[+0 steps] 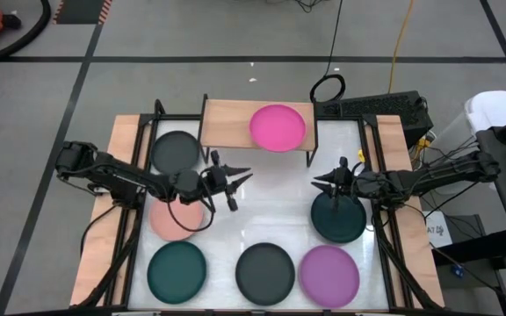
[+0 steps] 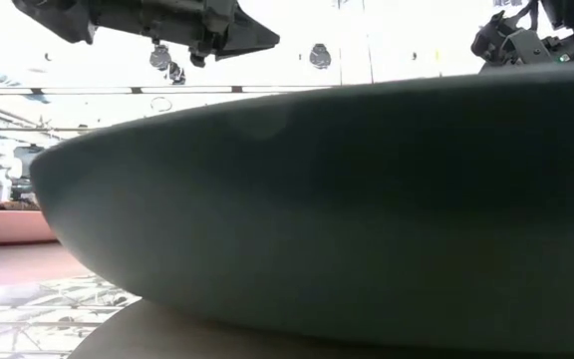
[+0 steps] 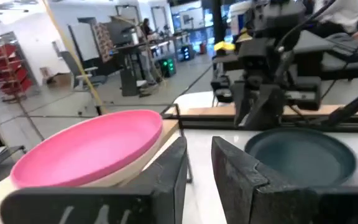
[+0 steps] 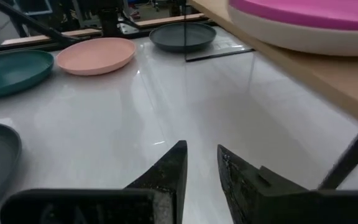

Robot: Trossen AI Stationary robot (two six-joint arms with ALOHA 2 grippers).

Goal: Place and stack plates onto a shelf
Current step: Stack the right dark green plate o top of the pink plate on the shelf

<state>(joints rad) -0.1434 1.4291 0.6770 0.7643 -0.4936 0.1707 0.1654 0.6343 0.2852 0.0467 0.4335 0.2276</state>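
Pink plate [image 1: 278, 126] stacked on a beige one on the shelf [image 1: 227, 123], left gripper [image 1: 233, 187] and right gripper [image 1: 323, 181] above the table [image 1: 275, 206], fingers slightly apart, holding nothing

Two dark jointed arms, black wedge-shaped fingers [image 3: 166, 180]

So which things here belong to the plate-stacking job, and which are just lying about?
Job:
- shelf
- magenta plate on a beige one on the shelf
- table plates: charcoal, salmon, teal, charcoal, purple, dark teal
- left gripper, right gripper

Lying about:
- cable loop on the floor
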